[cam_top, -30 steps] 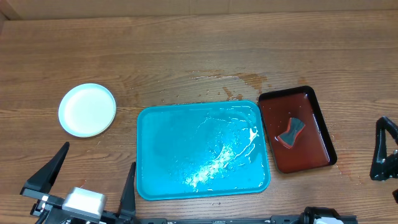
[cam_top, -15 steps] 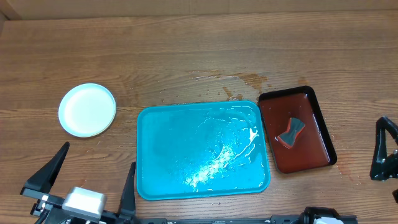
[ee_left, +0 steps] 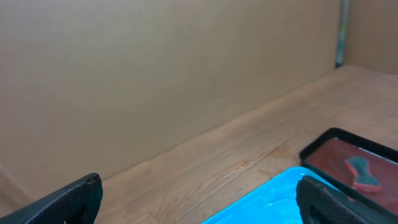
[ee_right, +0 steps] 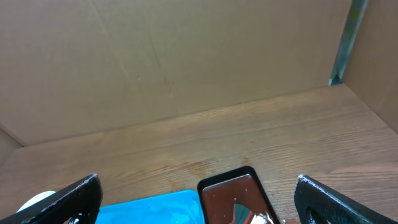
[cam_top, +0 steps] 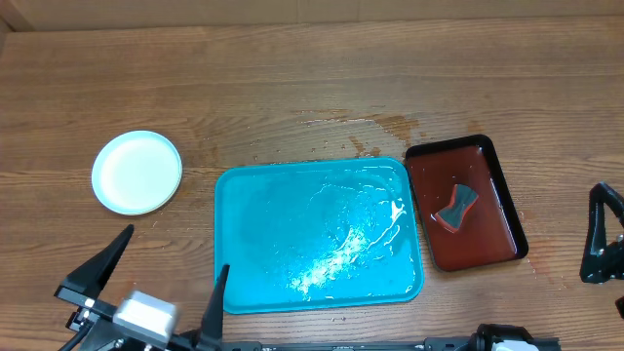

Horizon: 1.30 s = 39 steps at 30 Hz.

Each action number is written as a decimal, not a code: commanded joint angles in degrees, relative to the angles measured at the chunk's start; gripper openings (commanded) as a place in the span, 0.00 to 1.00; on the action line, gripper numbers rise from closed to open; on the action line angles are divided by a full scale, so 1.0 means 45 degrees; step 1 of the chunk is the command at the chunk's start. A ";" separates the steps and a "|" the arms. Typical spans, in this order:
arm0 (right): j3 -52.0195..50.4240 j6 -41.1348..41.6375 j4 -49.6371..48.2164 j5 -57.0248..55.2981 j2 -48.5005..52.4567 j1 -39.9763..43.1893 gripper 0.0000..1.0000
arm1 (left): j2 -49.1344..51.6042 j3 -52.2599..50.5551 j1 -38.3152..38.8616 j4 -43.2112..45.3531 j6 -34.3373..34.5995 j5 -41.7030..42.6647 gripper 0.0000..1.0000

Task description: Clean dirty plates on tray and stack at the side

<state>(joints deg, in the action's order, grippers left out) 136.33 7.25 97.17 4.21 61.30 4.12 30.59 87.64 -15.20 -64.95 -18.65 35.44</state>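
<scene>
Bottom-left of table point(cam_top: 292, 78), I see L gripper point(cam_top: 162, 281) spread wide, gripping nothing; R gripper point(ee_right: 198, 188) also released, empty. Tray point(cam_top: 263, 234) wet; white plate point(cam_top: 136, 173) apart to its left.

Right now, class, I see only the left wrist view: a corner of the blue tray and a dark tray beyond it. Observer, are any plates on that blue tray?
Observer: None. Overhead, the blue tray holds only wet streaks.
Operator: Then where is a plate?
Observer: A white plate sits on the table, left of the tray and apart from it. It looks clean. Whether others lie under it, I cannot tell.
Operator: And the right gripper?
Observer: The right gripper is open and holds nothing.
</scene>
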 commanded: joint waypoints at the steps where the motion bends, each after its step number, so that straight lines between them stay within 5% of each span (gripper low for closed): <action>1: -0.0053 0.0063 -0.0029 -0.0117 0.0058 -0.0058 1.00 | -0.0073 -0.0121 0.0384 -0.0311 -0.0102 0.0384 1.00; 11: -0.0053 0.0063 -0.0029 -0.0117 0.0058 -0.0058 1.00 | -0.0044 -0.0126 0.0418 -0.0117 -0.0151 0.0369 1.00; 25: -0.0053 0.0063 -0.0029 -0.0117 0.0058 -0.0058 1.00 | 0.0578 -0.2045 0.0418 0.2579 -0.0243 0.1103 1.00; 39: -0.0053 0.0063 -0.0029 -0.0117 0.0058 -0.0058 1.00 | -0.0957 -0.6596 0.1569 1.1662 -0.0223 0.2482 0.99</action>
<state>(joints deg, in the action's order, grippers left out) 136.31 7.29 97.21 4.19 61.30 4.12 29.76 61.93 -8.86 -16.16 -19.57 45.01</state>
